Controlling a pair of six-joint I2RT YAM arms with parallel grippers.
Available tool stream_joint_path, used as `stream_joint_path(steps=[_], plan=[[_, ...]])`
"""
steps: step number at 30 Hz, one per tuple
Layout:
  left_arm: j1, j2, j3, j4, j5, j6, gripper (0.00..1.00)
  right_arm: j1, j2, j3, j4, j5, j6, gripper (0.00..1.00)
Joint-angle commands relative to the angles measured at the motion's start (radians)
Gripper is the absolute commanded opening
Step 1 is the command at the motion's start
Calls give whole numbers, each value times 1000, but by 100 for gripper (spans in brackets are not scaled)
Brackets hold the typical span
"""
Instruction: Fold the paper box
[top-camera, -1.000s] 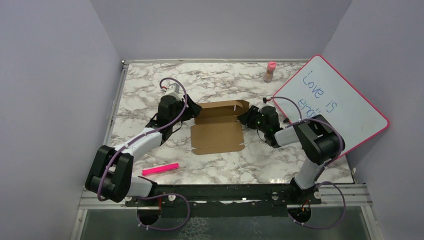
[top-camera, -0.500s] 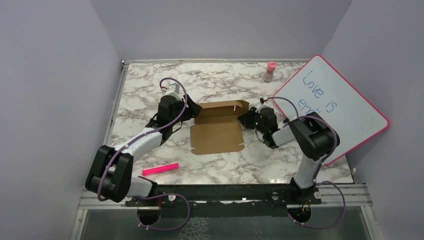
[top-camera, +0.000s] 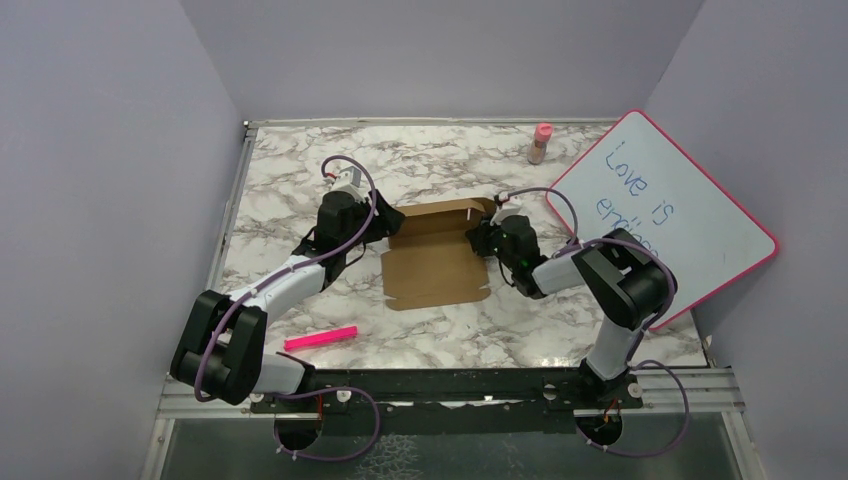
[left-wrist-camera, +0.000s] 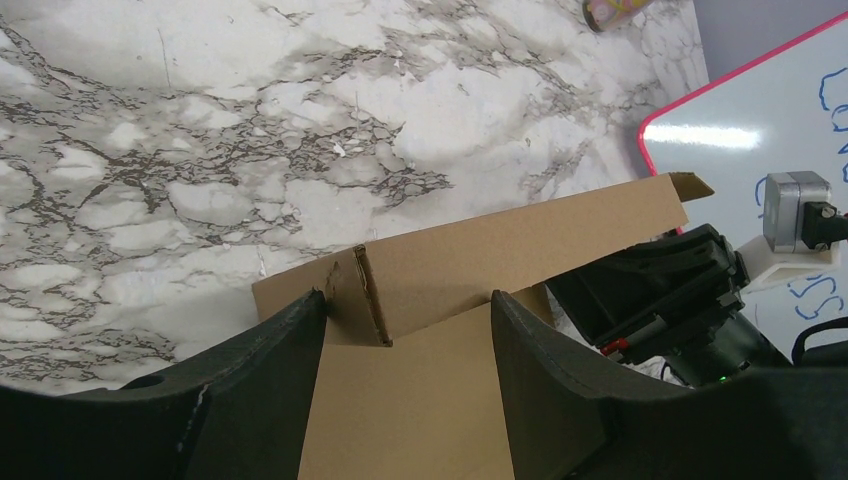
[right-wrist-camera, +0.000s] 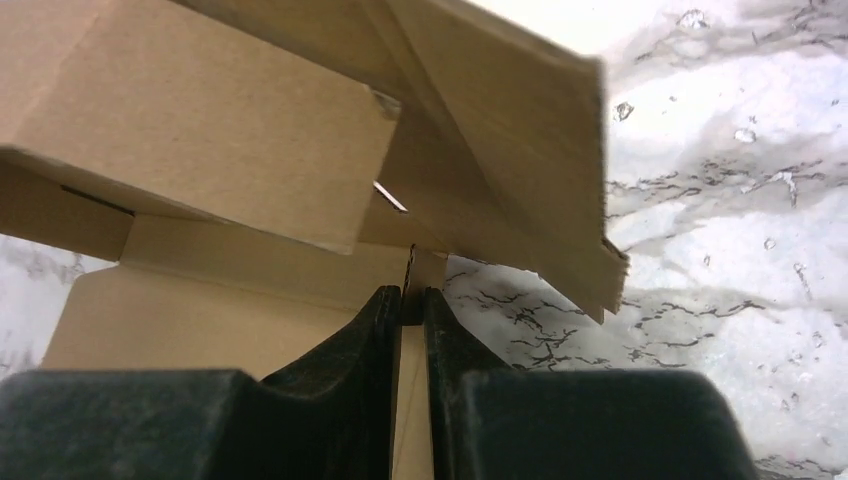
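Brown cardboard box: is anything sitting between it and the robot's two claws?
Nothing visible. The right gripper is shut on a flap of the brown cardboard box, and the open left gripper straddles a raised flap on its left side. The pink marker lies well apart.

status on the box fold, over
Left gripper open astride the paper box corner. Right gripper shut on a side flap. Rear wall up. Pink marker lies apart.

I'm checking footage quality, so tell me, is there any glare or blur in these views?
Left wrist: a bright glare streak on the whiteboard; the box is sharp. Right wrist: the near fingers are dark with little detail. Top external: even light, soft shadows, no glare.
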Motion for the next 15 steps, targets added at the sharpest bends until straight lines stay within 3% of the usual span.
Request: stream_joint_path(steps=[1, 8, 15], plan=[[-12, 7, 26, 18, 23, -5, 62, 27, -25, 35, -25, 70, -100, 20], [-16, 2, 21, 20, 9, -1, 62, 48, 17, 74, -43, 90, -137, 26], [-17, -17, 31, -10, -47, 32, 63, 48, -76, 48, -100, 122, -161, 37]])
